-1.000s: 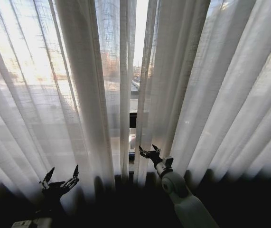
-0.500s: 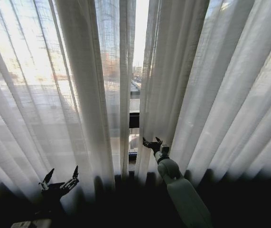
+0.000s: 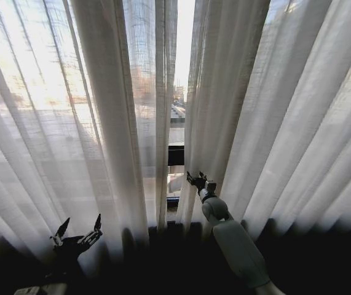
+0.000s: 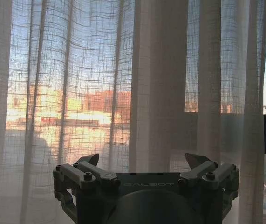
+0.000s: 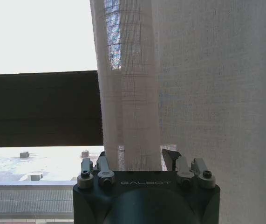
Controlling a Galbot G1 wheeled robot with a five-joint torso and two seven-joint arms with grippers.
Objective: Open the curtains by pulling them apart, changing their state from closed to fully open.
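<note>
The curtains [image 3: 107, 104] are spread across the whole head frame, parted by a narrow gap at centre, so most of the opening is judged undone. The right gripper [image 3: 198, 180], fingers apart, is set around the right panel's edge fold; the left gripper [image 3: 77, 232], spread, hangs lower left

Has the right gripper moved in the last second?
Yes. The right gripper has gone up and forward to the right curtain's inner edge, nearer the dark window bar.
</note>
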